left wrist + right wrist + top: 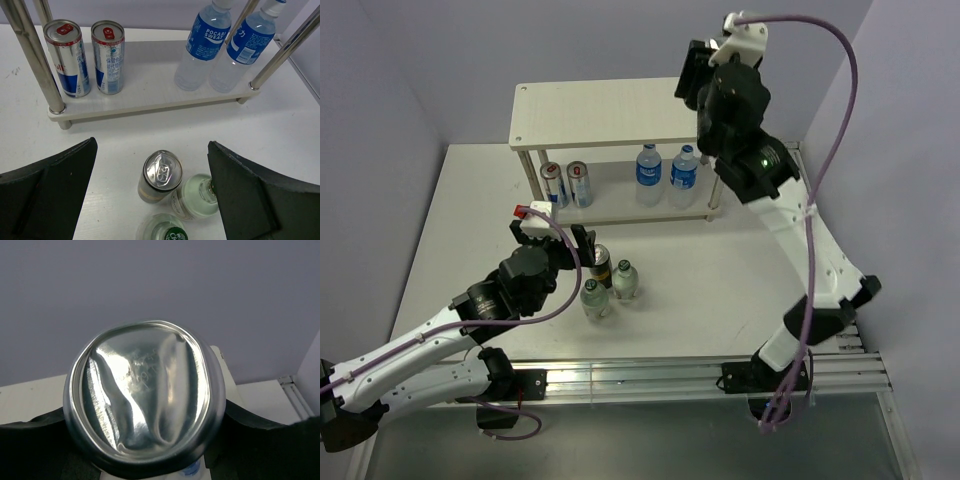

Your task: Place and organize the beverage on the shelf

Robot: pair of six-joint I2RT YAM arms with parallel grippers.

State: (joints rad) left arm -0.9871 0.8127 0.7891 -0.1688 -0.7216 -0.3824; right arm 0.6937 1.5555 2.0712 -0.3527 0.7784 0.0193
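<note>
The shelf [605, 112] stands at the back of the table. Its lower board [150, 87] holds two silver-blue cans [67, 57] [109, 56] on the left and two blue-labelled water bottles [205, 45] [245, 45] on the right. My left gripper [152, 192] is open, well above the table, its jaws empty, with a beige can [161, 175] and two clear glass bottles [197, 196] [165, 231] beyond and below them. My right gripper [692, 78] is raised above the shelf's right end, shut on a can whose dented silver bottom [142, 395] fills the right wrist view.
The beige can [601, 265] and the two glass bottles [625, 280] [594, 298] stand close together in front of the shelf. Lilac walls close the back and both sides. A metal rail [700, 375] runs along the near edge.
</note>
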